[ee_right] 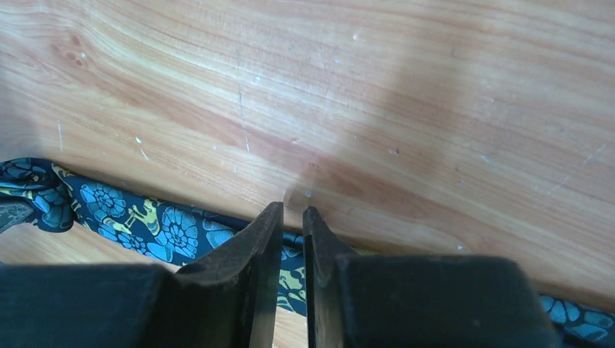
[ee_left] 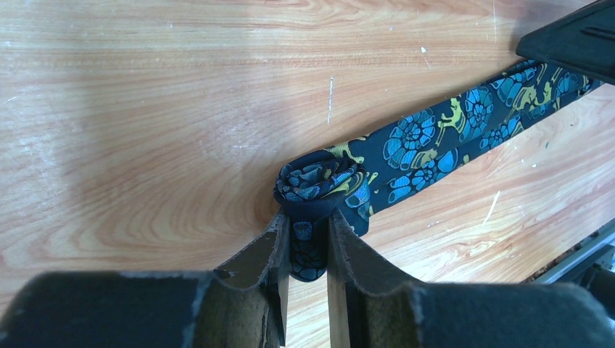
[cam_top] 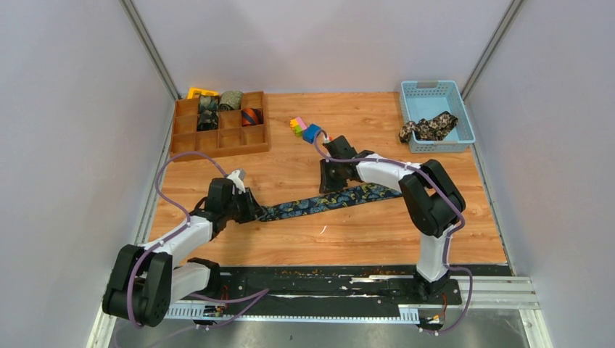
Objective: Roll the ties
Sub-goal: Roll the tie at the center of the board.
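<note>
A navy tie point(cam_top: 326, 201) with gold-teal paisley lies stretched across the middle of the table. Its left end is wound into a small coil point(ee_left: 319, 181). My left gripper point(ee_left: 308, 225) is shut on that coil, in the top view at the tie's left end point(cam_top: 250, 210). The flat strip point(ee_left: 435, 145) runs off to the upper right. My right gripper point(ee_right: 292, 210) sits over the strip point(ee_right: 145, 217) farther along, jaws a narrow slit apart, with the tie lying flat beneath them and nothing pinched. A black-tan floral tie point(cam_top: 428, 127) lies bunched in the blue basket.
A wooden compartment tray point(cam_top: 257, 141) at the back left holds several rolled ties point(cam_top: 230, 99). The blue basket point(cam_top: 435, 87) stands at the back right. Small coloured plastic blocks point(cam_top: 306, 129) lie just behind the right gripper. Grey walls close in both sides.
</note>
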`<act>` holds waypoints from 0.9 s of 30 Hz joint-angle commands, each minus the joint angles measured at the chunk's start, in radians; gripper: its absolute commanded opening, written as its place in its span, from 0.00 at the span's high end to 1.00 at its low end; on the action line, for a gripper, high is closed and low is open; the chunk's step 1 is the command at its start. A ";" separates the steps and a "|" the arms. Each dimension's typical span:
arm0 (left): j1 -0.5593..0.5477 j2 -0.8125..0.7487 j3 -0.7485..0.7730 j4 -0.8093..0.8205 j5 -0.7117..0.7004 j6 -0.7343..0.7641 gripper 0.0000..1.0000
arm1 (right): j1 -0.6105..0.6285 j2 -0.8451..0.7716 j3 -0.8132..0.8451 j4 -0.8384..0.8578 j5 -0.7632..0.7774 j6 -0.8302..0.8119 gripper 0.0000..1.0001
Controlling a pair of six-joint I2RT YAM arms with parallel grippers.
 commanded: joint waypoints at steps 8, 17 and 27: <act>0.000 0.046 0.049 -0.066 0.057 0.065 0.96 | 0.011 -0.132 -0.133 -0.108 0.101 0.078 0.85; -0.023 0.051 0.055 -0.059 0.083 0.056 0.97 | 0.043 -0.254 -0.242 -0.144 0.157 0.153 0.86; -0.087 -0.001 0.141 -0.207 -0.050 0.073 0.97 | 0.159 -0.277 -0.004 -0.257 0.325 0.081 0.73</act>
